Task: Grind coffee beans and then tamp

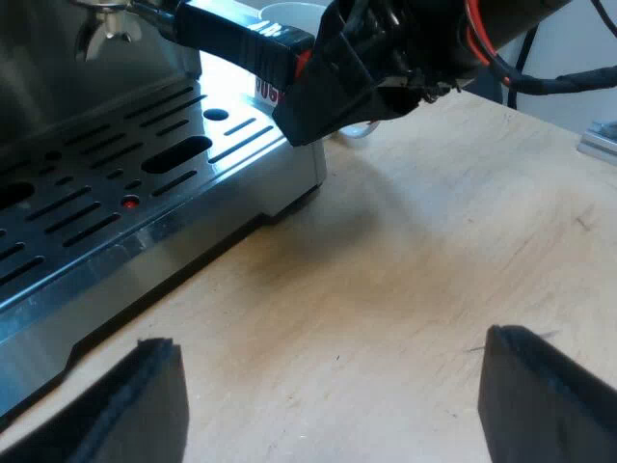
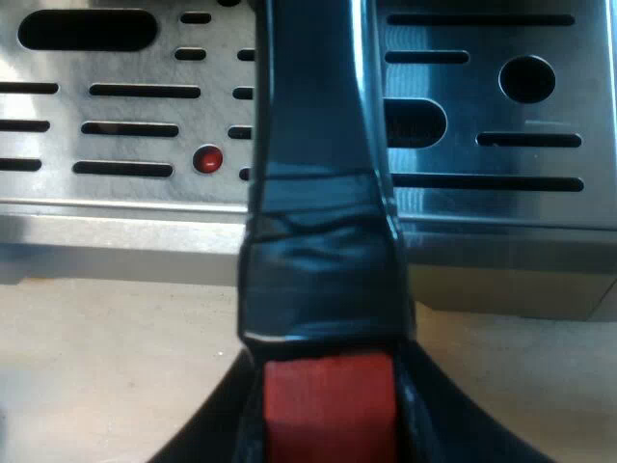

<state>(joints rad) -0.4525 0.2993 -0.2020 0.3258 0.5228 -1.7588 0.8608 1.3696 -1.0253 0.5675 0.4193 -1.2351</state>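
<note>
**Bystanders to the coffee work**

A pale wooden desk [image 1: 415,260] spreads out, its surface lightly scuffed and marked. A white mug [image 1: 294,13] stands on it, mostly hidden. Near the desk's far edge lies a pale grey object [image 1: 600,145], too cropped to identify.

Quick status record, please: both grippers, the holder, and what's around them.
left gripper: open, holding nothing, over the table beside the drip tray
right gripper: shut on handle, at its red end
holder: at the machine front, above the drip tray; locked or not, cannot tell
mug: white, beyond the right gripper
</note>
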